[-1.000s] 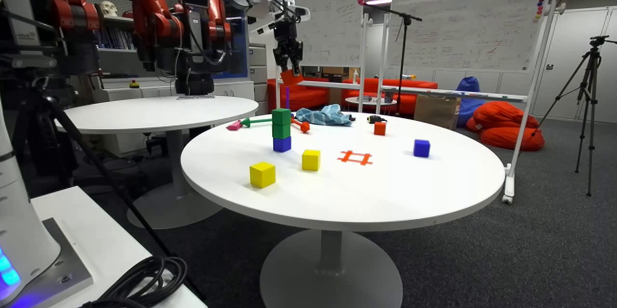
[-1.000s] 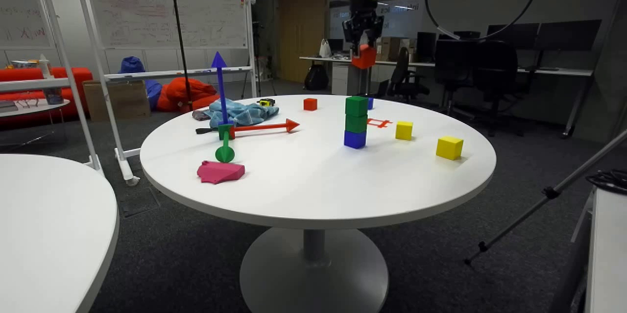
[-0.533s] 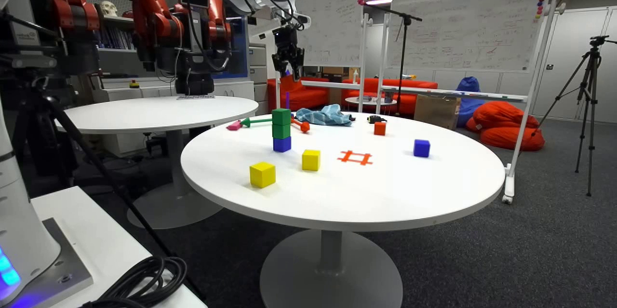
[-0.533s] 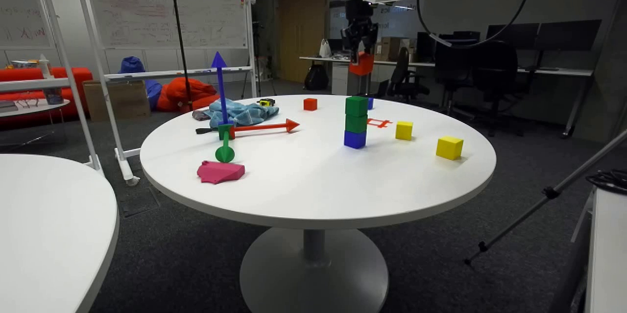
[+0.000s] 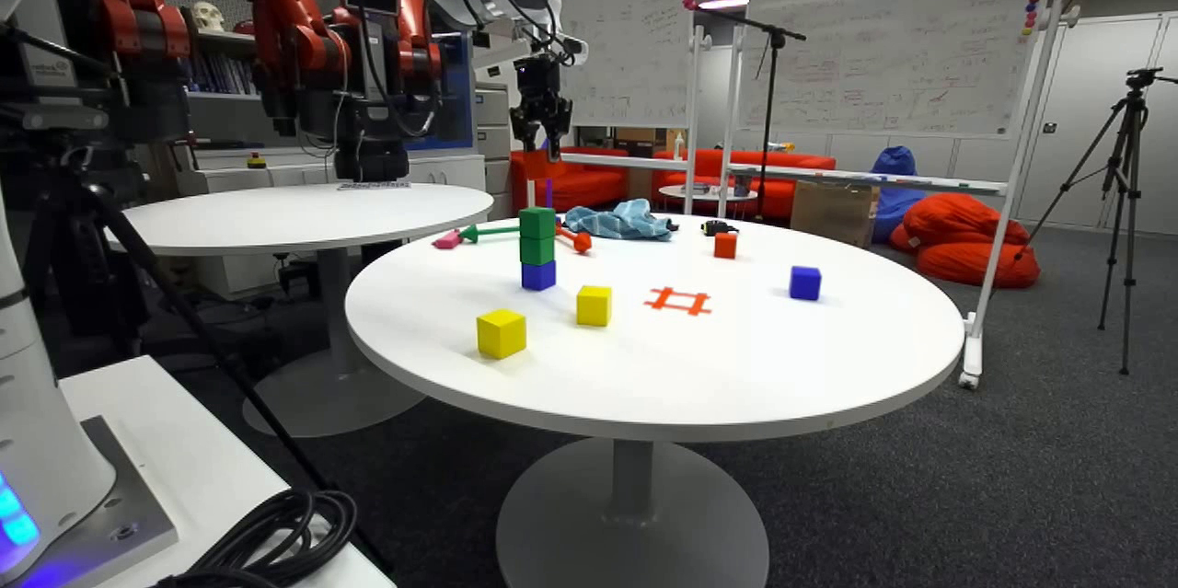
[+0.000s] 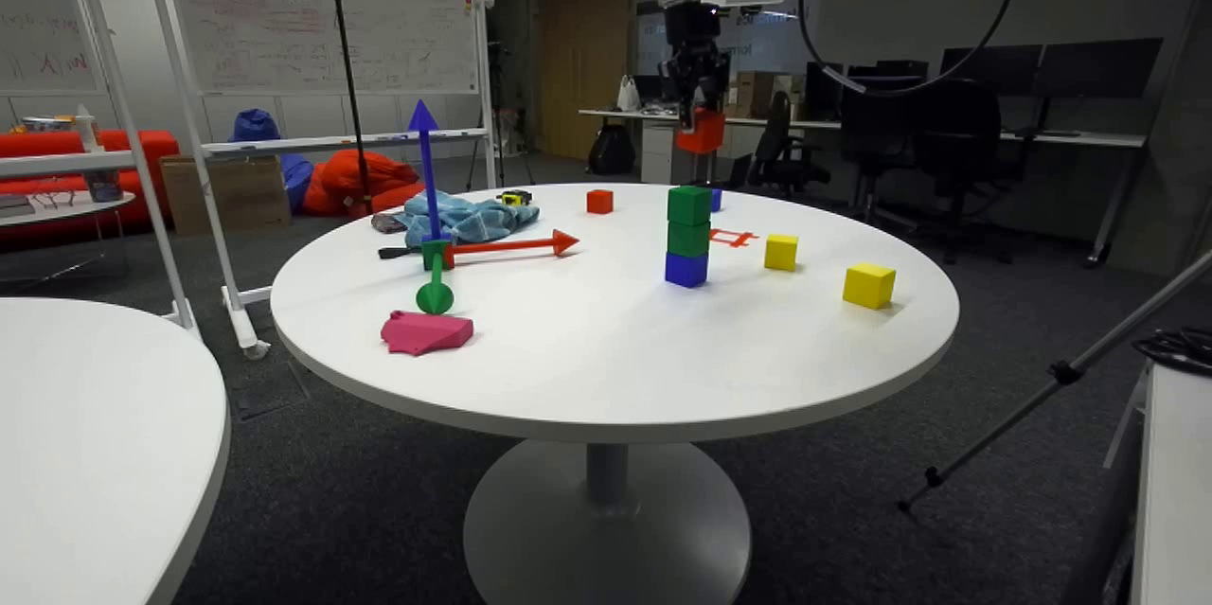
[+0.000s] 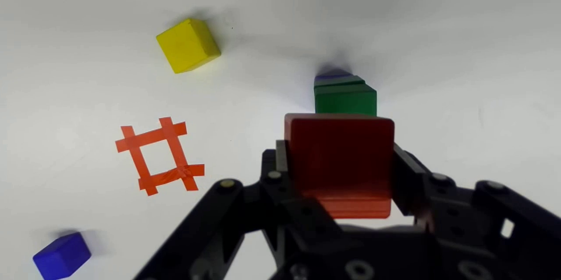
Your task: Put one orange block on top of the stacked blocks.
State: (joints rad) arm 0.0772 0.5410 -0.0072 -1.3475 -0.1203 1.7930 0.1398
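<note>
My gripper (image 6: 699, 116) is shut on an orange block (image 6: 702, 133), a red-orange cube, with a finger on each side of it. In the wrist view the block (image 7: 339, 157) fills the space between the fingers. The stacked blocks (image 6: 688, 237) stand upright on the white table, blue at the bottom with two green cubes above. In both exterior views the held block hangs above the tower (image 5: 537, 247) with a gap between. In the wrist view it hides part of the green top (image 7: 346, 101). Another orange block (image 5: 725, 245) lies on the table.
Two yellow cubes (image 5: 502, 334) stand near the tower. A blue cube (image 5: 804, 282) and an orange tape square (image 5: 678, 301) lie further off. An axis model with arrows (image 6: 436, 253), a pink piece (image 6: 426, 332) and a blue cloth (image 6: 471, 219) are also on the table.
My gripper has come down with the orange block and shifted slightly left in the first exterior view. The block hangs more level now. The tower and the other cubes have not moved.
</note>
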